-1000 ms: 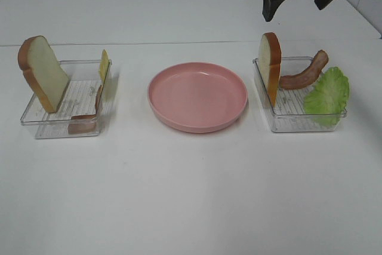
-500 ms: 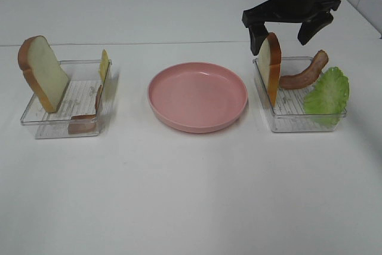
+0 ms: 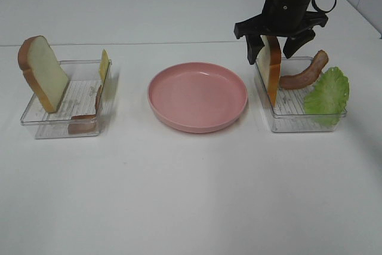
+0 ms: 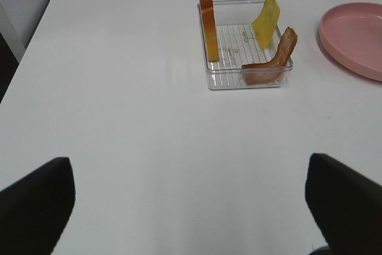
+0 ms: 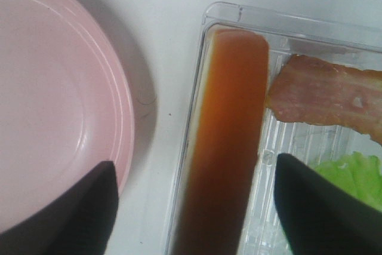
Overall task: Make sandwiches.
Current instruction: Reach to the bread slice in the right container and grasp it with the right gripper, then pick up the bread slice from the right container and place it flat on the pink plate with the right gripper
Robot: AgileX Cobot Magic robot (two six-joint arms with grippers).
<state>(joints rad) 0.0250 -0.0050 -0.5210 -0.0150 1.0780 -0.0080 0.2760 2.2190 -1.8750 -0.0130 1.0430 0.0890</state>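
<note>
Bread pickup: the bread slice (image 3: pixel 272 80) is straddled by the right pincer (image 3: pixel 270 55), jaws parted, nothing gripped. Closing, then lifting, is called for.

- Right end effector (image 3: pixel 271 55) straddles the upright bread slice (image 3: pixel 271 83), a finger on each side with small gaps; the tray (image 3: pixel 298 122) wall stands just outside one finger.
- Bacon strip (image 3: pixel 304 73) and lettuce (image 3: pixel 326 95) crowd the tray's other half.
- Worktop (image 3: pixel 191 195) before the pink plate (image 3: pixel 197 97) gives wide passage.
</note>
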